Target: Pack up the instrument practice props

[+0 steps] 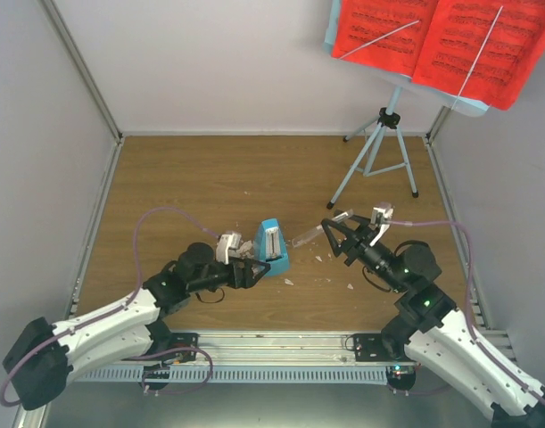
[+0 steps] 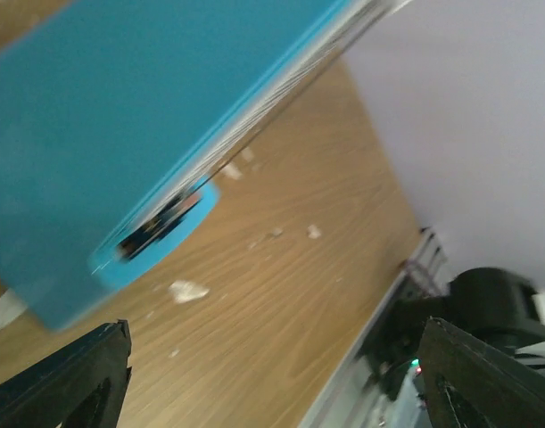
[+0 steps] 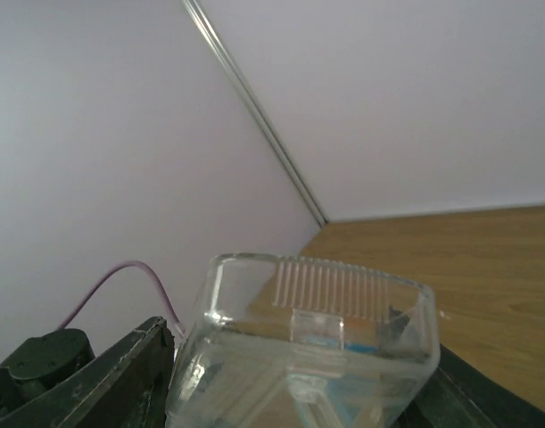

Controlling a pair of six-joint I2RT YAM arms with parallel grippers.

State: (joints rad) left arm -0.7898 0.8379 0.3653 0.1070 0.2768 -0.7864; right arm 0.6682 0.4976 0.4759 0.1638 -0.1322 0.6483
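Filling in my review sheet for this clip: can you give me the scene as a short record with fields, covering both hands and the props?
left hand: open, fingers apart, beside the tilted small blue box
right hand: shut on the clear ridged triangular piece
stand: pale-blue tripod music stand upright at back right, red sheet-music pages on it
litter: small white scraps on the wood between the hands

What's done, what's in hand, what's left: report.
Nothing looks packed yet. In hand: right gripper holds the clear triangular piece beside the small blue box; left gripper open at that box. Left: music stand upright, red pages on it.
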